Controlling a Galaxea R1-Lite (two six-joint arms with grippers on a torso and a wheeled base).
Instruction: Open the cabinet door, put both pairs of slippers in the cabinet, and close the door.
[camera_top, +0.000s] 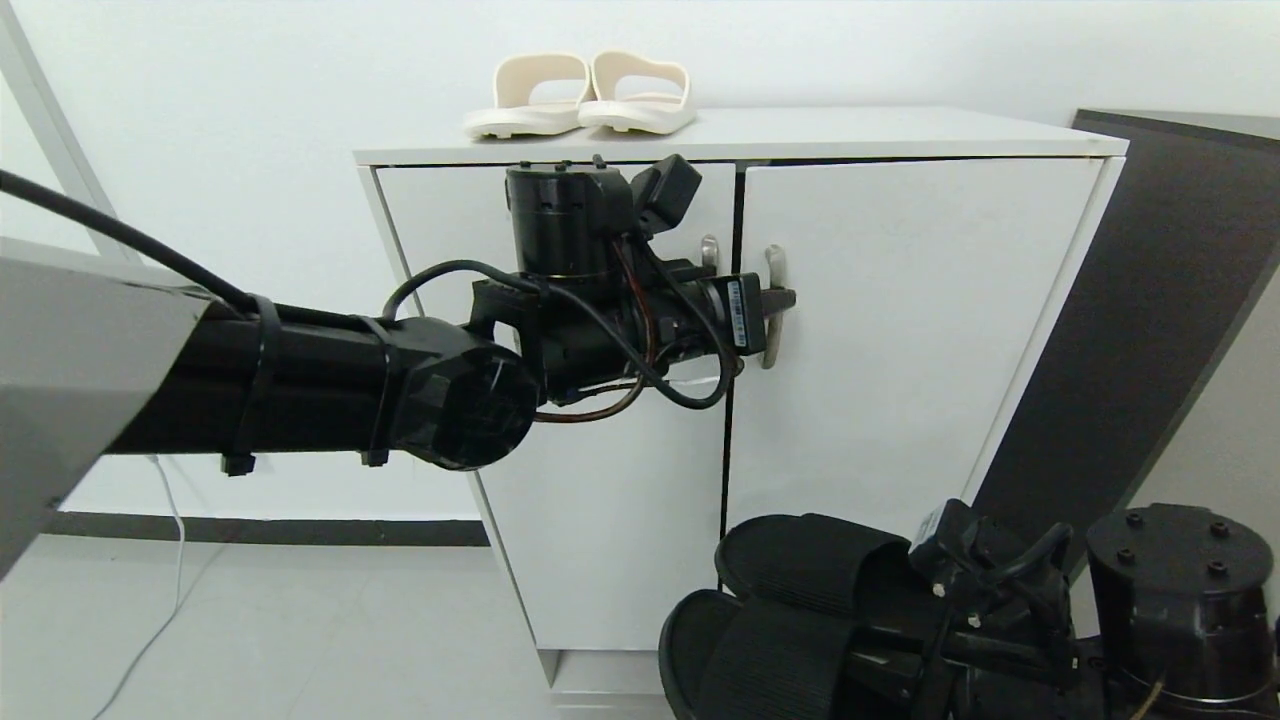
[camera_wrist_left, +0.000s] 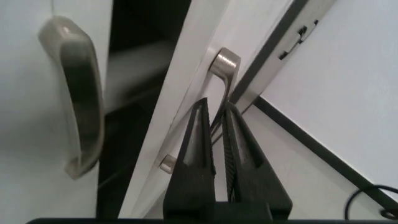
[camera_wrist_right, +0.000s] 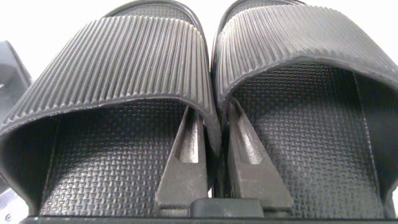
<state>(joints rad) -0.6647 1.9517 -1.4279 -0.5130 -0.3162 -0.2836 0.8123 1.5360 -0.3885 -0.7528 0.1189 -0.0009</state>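
The white cabinet (camera_top: 900, 400) stands in front of me with two doors. My left gripper (camera_top: 785, 298) (camera_wrist_left: 214, 109) is shut on the metal handle (camera_top: 772, 262) (camera_wrist_left: 225, 62) of the right-hand door. A dark gap shows between the doors beside the other handle (camera_top: 708, 250) (camera_wrist_left: 81, 106). A cream pair of slippers (camera_top: 580, 95) rests on the cabinet top. Low at the right, my right gripper (camera_wrist_right: 211, 118) is shut on the black pair of slippers (camera_top: 800, 600) (camera_wrist_right: 124, 62), one finger inside each, pinching their inner walls together.
A dark panel (camera_top: 1150, 330) leans along the cabinet's right side. A white wall lies behind and to the left. The grey floor (camera_top: 300, 620) left of the cabinet is open, with a thin cable (camera_top: 170, 600) trailing across it.
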